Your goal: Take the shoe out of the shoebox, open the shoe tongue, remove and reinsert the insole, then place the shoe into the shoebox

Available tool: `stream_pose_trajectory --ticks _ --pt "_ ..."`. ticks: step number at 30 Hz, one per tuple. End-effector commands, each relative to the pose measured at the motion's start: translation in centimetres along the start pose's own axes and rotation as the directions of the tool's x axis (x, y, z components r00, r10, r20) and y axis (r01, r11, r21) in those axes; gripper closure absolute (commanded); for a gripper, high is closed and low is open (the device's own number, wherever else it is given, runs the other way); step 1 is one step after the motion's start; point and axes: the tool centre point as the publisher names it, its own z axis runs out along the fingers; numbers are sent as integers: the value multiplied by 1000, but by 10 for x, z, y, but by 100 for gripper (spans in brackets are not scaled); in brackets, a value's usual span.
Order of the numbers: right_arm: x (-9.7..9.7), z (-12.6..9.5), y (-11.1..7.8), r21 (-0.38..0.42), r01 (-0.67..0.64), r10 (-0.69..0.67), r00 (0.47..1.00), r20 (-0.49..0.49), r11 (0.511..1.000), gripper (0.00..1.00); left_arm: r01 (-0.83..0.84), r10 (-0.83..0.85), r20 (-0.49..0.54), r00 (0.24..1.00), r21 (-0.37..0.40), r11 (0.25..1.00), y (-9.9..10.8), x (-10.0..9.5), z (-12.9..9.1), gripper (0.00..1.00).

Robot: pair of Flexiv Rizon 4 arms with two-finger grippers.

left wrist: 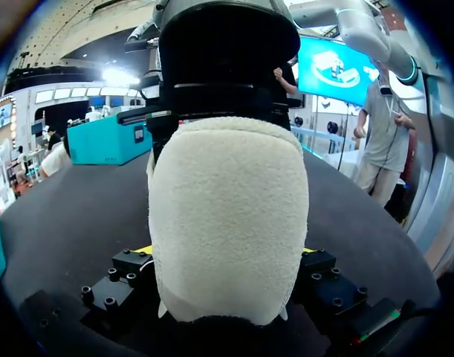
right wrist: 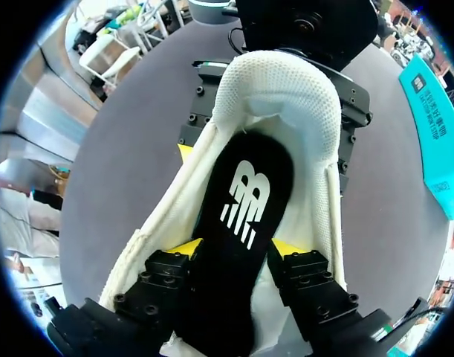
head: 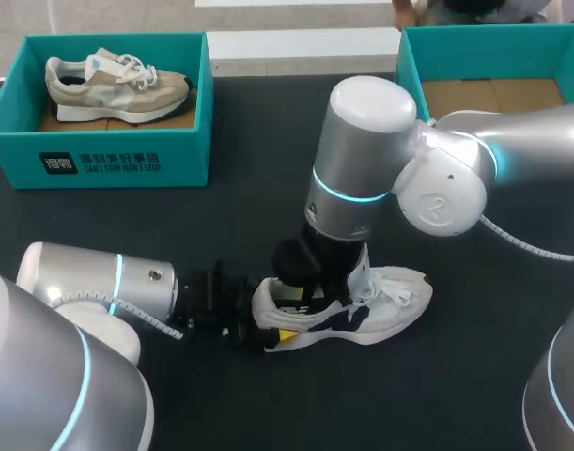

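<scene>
A white shoe (head: 390,301) with dark side stripes lies on the black table, its toe toward my right. My left gripper (head: 260,326) clasps its fleecy heel (left wrist: 227,216) from behind, a yellow tip pressed on each side. My right gripper (head: 312,280) reaches straight down into the shoe's mouth. In the right wrist view the black insole (right wrist: 245,186) with a white logo lies inside the shoe (right wrist: 282,89). Its near end passes between the spread fingers of the right gripper (right wrist: 234,249), whose yellow tips flank the insole's edges. The laces and tongue (head: 376,282) are pulled toward the toe.
A teal shoebox (head: 99,150) at the back left holds a beige shoe (head: 117,85). A second teal shoebox (head: 493,42) at the back right shows only its cardboard floor. Bare table lies in front of the white shoe and to its right.
</scene>
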Motion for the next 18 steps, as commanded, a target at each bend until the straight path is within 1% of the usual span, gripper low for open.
stream_pose_trajectory --ticks 1,2,3,4,5,10,13,18 --pt "-2 58 1 19 4 -3 999 -33 1000 57 -1 1 2 1000 -1 1000 2 6 0 100" --pt "-1 59 2 23 6 -5 999 -43 1000 60 -1 1 2 1000 -1 1000 2 6 0 100" --pt "1 60 1 29 9 -8 999 -50 1000 75 -1 1 2 1000 -1 1000 2 6 0 100" --pt "2 61 1 30 8 -7 999 -51 1000 84 -1 1 2 1000 -1 1000 2 6 0 100" --pt "3 61 0 30 5 -4 998 -55 1000 100 -1 1 2 1000 -1 1000 2 6 0 100" --pt "7 58 -4 31 -9 11 998 -60 999 100 -1 1 2 1000 -1 1000 2 6 0 100" --pt "5 49 -4 20 -21 22 999 -47 1000 100 -1 1 2 1000 -1 1000 2 6 0 100" --pt "-3 29 -2 -42 -45 44 999 -28 998 100 -1 1 2 1000 -1 1000 2 6 0 100"
